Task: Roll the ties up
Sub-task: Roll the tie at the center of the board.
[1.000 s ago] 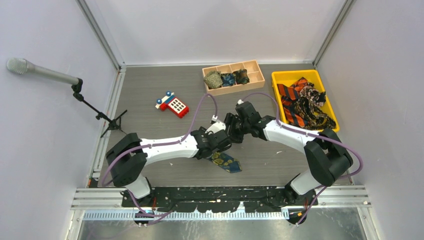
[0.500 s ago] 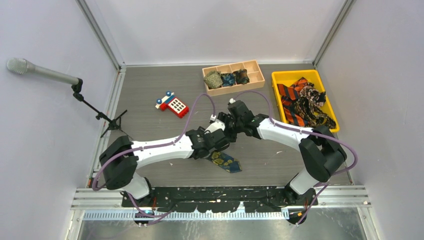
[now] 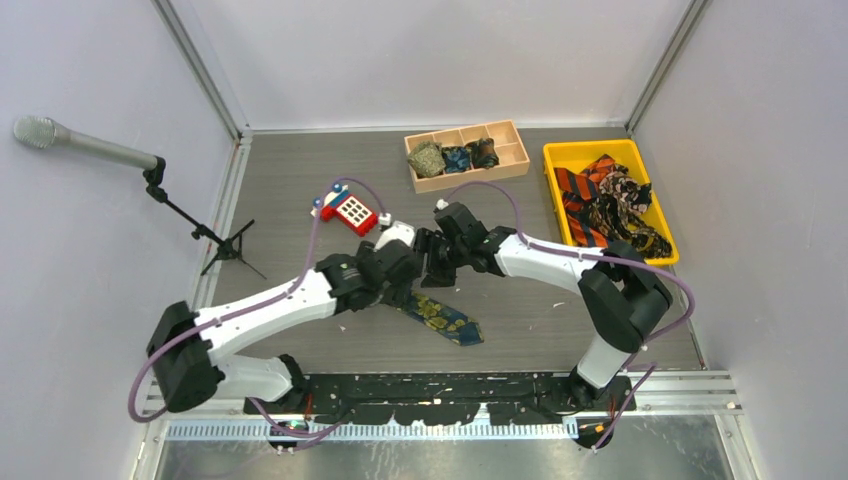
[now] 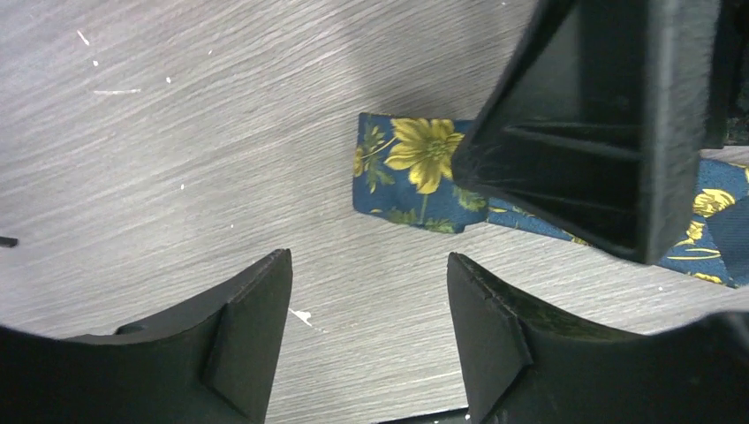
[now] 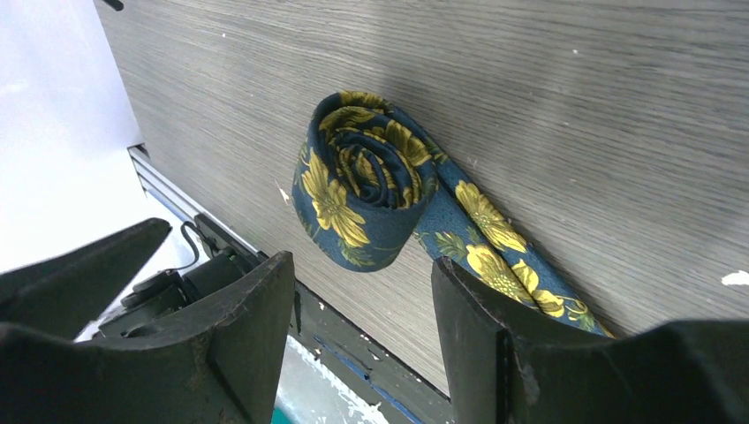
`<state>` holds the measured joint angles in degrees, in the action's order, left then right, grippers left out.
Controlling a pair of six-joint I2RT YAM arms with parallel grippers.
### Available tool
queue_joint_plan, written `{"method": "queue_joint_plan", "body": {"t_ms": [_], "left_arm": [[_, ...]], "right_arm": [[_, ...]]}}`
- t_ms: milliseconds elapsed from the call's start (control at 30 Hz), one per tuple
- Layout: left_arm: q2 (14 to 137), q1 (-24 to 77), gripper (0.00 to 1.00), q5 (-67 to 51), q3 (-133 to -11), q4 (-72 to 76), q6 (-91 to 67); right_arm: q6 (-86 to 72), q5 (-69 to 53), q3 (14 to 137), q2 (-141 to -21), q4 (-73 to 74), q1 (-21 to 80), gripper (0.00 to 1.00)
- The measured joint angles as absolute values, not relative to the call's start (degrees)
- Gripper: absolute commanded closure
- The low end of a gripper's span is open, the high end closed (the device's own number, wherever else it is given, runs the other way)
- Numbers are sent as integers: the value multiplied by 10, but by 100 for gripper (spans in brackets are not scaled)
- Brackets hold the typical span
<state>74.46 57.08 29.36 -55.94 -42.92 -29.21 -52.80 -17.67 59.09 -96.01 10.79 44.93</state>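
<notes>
navy tie (image 5: 358, 190) with yellow flowers, partly coiled, its tail flat on the table (image 5: 618, 115)

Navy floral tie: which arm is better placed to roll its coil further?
Right, probably. The coil sits centred ahead of the right gripper's open fingers; in the left gripper's view the right gripper covers part.

This is a robot lab test cell. Plain white panels (image 3: 430, 60) box in a grey wood-grain table (image 3: 290, 180), and aluminium frame posts (image 3: 200, 70) climb the back corners. A microphone (image 3: 40, 132) on its tripod stand (image 3: 225, 250) leans in at the left of the frame. Along the bottom, the cabled left arm (image 3: 280, 303) and right arm (image 3: 545, 260) bolt onto a black mounting plate (image 3: 440, 390).
</notes>
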Motion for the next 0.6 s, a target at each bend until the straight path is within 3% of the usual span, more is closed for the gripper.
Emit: {"method": "queue_joint_plan", "body": {"t_ms": [300, 600], "left_arm": [[594, 466, 27, 186, -473, -380, -264], [566, 407, 20, 108, -444, -333, -263]], "right_arm": [[-528, -178, 609, -985, 108, 462, 43], [-528, -179, 609, -987, 107, 462, 44]]}}
